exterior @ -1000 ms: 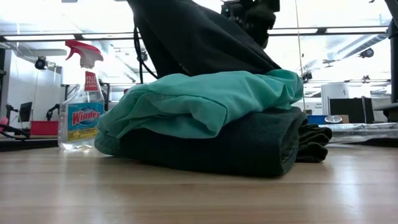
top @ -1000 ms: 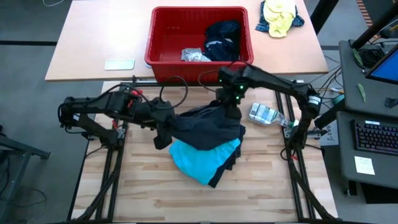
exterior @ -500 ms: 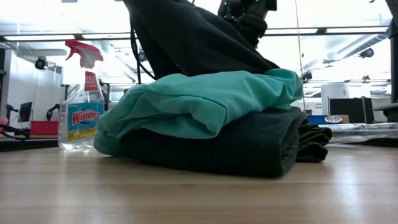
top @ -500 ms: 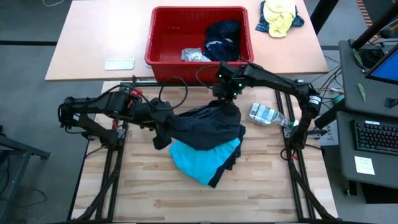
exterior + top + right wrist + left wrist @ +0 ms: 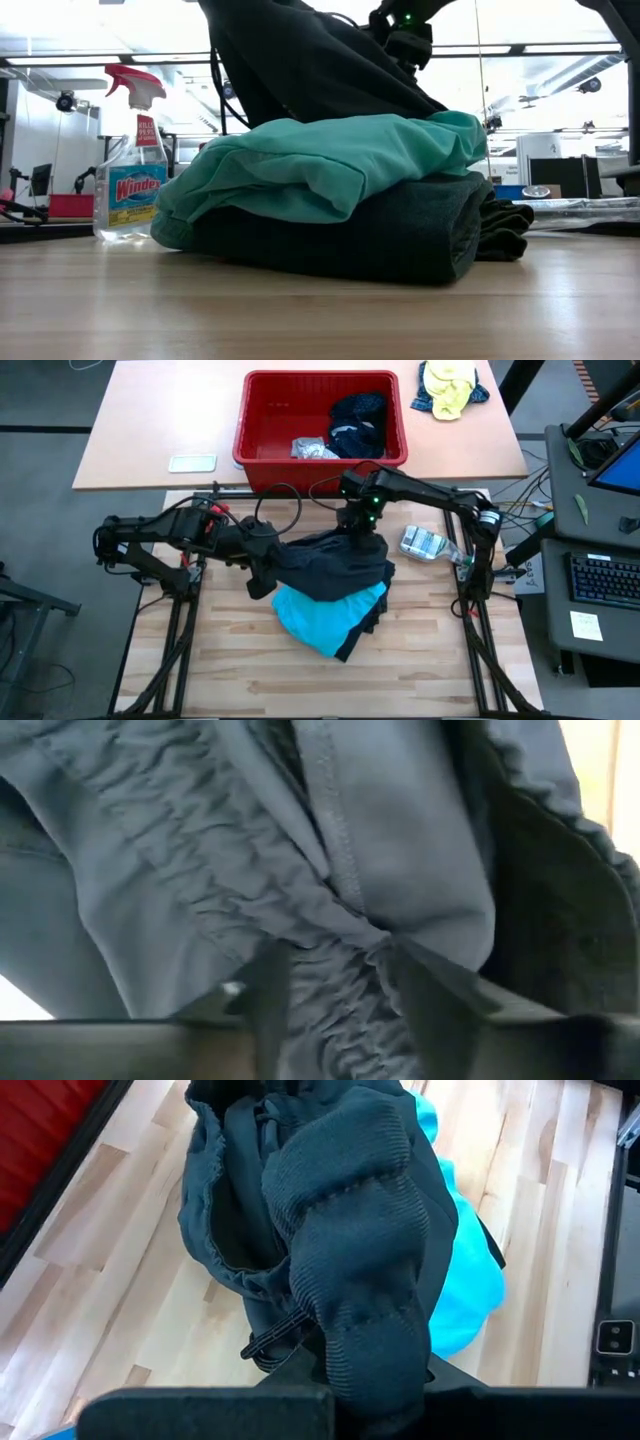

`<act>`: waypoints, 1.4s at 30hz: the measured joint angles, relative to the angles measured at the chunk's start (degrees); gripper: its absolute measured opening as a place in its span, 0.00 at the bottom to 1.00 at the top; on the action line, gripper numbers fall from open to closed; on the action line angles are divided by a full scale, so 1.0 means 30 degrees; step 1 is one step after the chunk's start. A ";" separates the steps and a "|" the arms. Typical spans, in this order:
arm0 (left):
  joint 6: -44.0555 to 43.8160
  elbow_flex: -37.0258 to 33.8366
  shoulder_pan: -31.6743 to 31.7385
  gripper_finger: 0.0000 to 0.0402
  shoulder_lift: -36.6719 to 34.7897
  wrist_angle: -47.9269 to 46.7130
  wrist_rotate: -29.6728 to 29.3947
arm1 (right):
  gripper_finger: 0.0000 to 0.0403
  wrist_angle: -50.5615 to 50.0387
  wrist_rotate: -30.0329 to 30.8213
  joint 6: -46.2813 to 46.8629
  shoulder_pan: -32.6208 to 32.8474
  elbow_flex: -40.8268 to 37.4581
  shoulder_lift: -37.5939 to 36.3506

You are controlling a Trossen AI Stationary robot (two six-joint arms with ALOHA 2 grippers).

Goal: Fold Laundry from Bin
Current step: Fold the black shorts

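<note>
A dark garment [image 5: 335, 558] hangs between my two grippers above a folded stack. The stack has a turquoise piece [image 5: 322, 620] lying on dark grey folded cloth [image 5: 350, 240], which rests on the wooden table. My left gripper [image 5: 260, 565] is shut on the garment's left end. My right gripper [image 5: 362, 536] is at the garment's far right part. Its fingers [image 5: 265, 995] stand on either side of a gathered band [image 5: 340, 970]. The red bin [image 5: 245, 420] stands beyond the table's far edge and holds more laundry [image 5: 358, 418]. My left gripper pinches a bunched, ribbed part of the dark garment [image 5: 365, 1370] between its two fingers, which slant downward. The cloth is several layers thick there. It runs from the hold toward my right gripper and drapes onto the stack. My right gripper has the gathered band between its fingers; whether they touch it, I cannot tell.
A spray bottle [image 5: 130, 160] stands beside the stack in the low view. On the far table lie a yellow-and-blue cloth bundle [image 5: 450, 385] and a small white flat thing [image 5: 192, 462]. Bare wood [image 5: 330, 690] lies toward the near edge.
My right gripper has gone down and a little toward the table's left, onto the dark garment's far right part, rolling as it went. The garment, the stack and my left gripper have stayed where they were.
</note>
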 joint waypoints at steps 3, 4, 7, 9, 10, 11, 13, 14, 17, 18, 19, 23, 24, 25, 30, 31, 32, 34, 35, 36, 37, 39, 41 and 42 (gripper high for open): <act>-0.0137 0.0000 -0.0003 0.00 0.0000 -0.0002 -0.0425 | 0.12 0.0026 -0.0022 -0.0761 0.0000 0.0000 0.0039; -0.0308 0.0000 -0.0002 0.00 0.0000 -0.0002 -0.0457 | 0.07 0.0048 -0.0032 -0.0975 0.0005 0.0000 0.0015; -0.1145 0.0121 -0.0162 0.00 0.0010 0.0226 -0.0926 | 0.03 0.0057 -0.0123 -0.0690 0.0007 0.0065 -0.0345; -0.1175 0.0559 -0.0539 0.00 0.0029 0.0832 -0.1649 | 0.02 0.0095 -0.0268 -0.0462 -0.0036 0.0278 -0.0920; -0.1025 0.0871 -0.0793 0.00 0.0029 0.0845 -0.2152 | 0.02 0.0114 -0.0349 -0.0447 -0.0086 0.0411 -0.1320; -0.0875 0.1220 -0.1046 0.00 0.0029 0.0704 -0.2831 | 0.02 0.0160 -0.0421 -0.0444 -0.0118 0.0606 -0.1782; -0.0522 0.2036 -0.1499 0.00 0.0029 0.0492 -0.4486 | 0.02 0.0668 -0.0541 -0.0184 -0.0156 0.1079 -0.2720; -0.0296 0.2460 -0.1661 0.00 0.0029 0.0311 -0.5292 | 0.02 0.1128 -0.0568 -0.0042 -0.0194 0.1309 -0.3201; 0.0299 0.3878 -0.1865 0.00 0.0022 0.0179 -0.7072 | 0.02 0.3280 -0.0547 0.0696 -0.0233 0.2011 -0.4603; 0.0478 0.4338 -0.1858 0.00 0.0022 0.0173 -0.7463 | 0.02 0.4218 -0.0537 0.1142 -0.0240 0.2275 -0.5009; 0.0677 0.4824 -0.1858 0.00 0.0037 0.0198 -0.7854 | 0.02 0.5092 -0.0539 0.1644 -0.0240 0.2522 -0.5380; 0.1923 0.6764 -0.1858 0.00 0.0416 0.0336 -0.8909 | 0.02 0.7493 -0.0531 0.2635 -0.0233 0.3590 -0.6551; 0.2283 0.7184 -0.1858 0.00 0.0570 0.0417 -0.8923 | 0.02 0.7789 -0.0517 0.2748 -0.0233 0.3950 -0.6740; 0.2654 0.7578 -0.1858 0.00 0.0708 0.0565 -0.8930 | 0.02 0.8003 -0.0510 0.2869 -0.0233 0.4276 -0.6919; 0.4406 0.9386 -0.1865 0.00 0.1648 0.1278 -0.8901 | 0.02 0.8396 0.0058 0.3374 -0.0233 0.5643 -0.7593; 0.4706 0.9849 -0.1865 0.00 0.1882 0.1275 -0.8901 | 0.02 0.8390 0.0140 0.3383 -0.0233 0.5834 -0.7641; 0.5080 1.0338 -0.1872 0.00 0.2140 0.1315 -0.8901 | 0.02 0.8388 0.0156 0.3389 -0.0233 0.6005 -0.7665; 0.5919 1.1433 -0.1986 0.00 0.2744 0.1422 -0.8903 | 0.02 0.8415 0.0178 0.3492 -0.0233 0.6483 -0.7665; 0.6413 1.1935 -0.2062 0.00 0.3058 0.1532 -0.8910 | 0.02 0.8473 0.0197 0.3530 -0.0233 0.6759 -0.7665; 0.7002 1.1955 -0.2153 0.00 0.3190 0.2155 -0.8946 | 0.02 0.8546 0.0189 0.3519 -0.0233 0.7038 -0.7665; 0.7870 1.1533 -0.2218 0.00 0.2973 0.3221 -0.8901 | 0.02 0.8633 0.0182 0.3498 -0.0233 0.7316 -0.7686; 0.9365 1.1132 -0.2471 0.00 0.2870 0.4520 -0.8806 | 0.02 0.8688 0.0168 0.3490 -0.0233 0.7969 -0.7707; 1.0382 1.1132 -0.2532 0.00 0.2800 0.5608 -0.8807 | 0.02 0.8686 0.0162 0.3490 -0.0233 0.8582 -0.7708; 1.0701 1.1230 -0.2589 0.00 0.2752 0.5765 -0.8812 | 0.02 0.8689 0.0168 0.3483 -0.0233 0.8872 -0.7697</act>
